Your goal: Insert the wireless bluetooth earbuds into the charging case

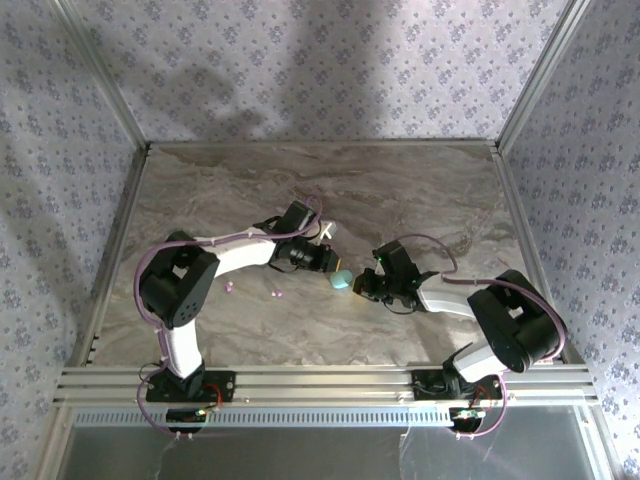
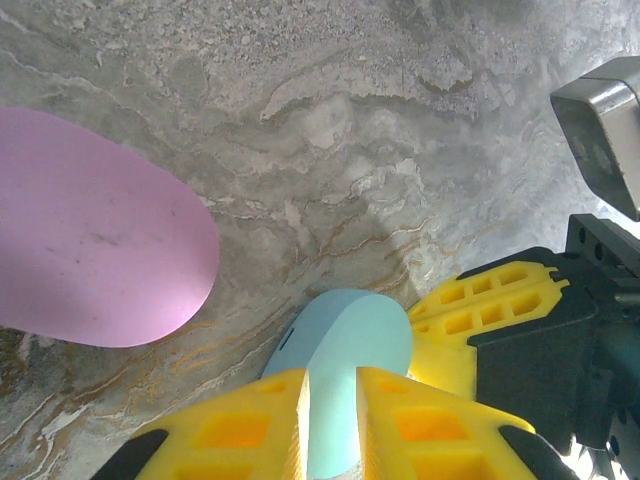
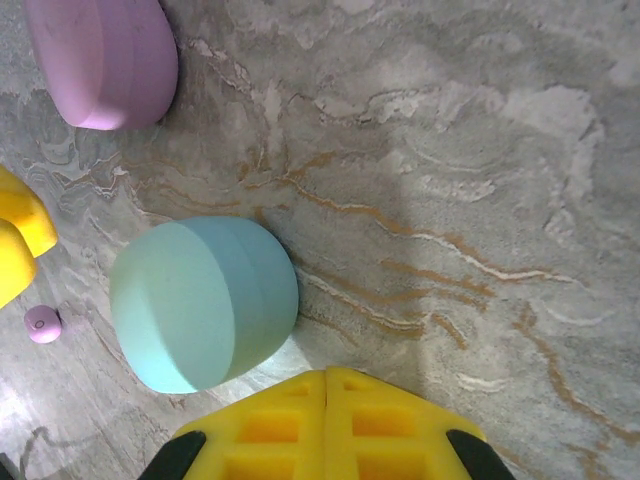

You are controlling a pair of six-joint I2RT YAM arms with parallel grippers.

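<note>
Teal case (image 3: 200, 300) mid-table — right fingers (image 3: 260, 420) pressed together beside it, left fingers' (image 2: 230, 430) hold unclear — wide marble (image 1: 300, 180) toward the rails (image 1: 320, 143)

Matt teal case (image 3: 200, 300), marble-look table (image 3: 450, 150)

Teal case (image 3: 200, 305), pink case (image 3: 100, 60), pink earbud (image 3: 43, 324), yellow claw fingers (image 3: 270, 430), grey-brown marbled table (image 1: 300, 180), lilac floral-print walls (image 1: 300, 60).

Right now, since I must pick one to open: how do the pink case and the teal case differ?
The teal case sits just ahead of the right gripper, whose fingers are shut; the pink case lies farther off. The teal case shows a round flat face, the pink case a long oval side. Both look closed, on the table.
</note>
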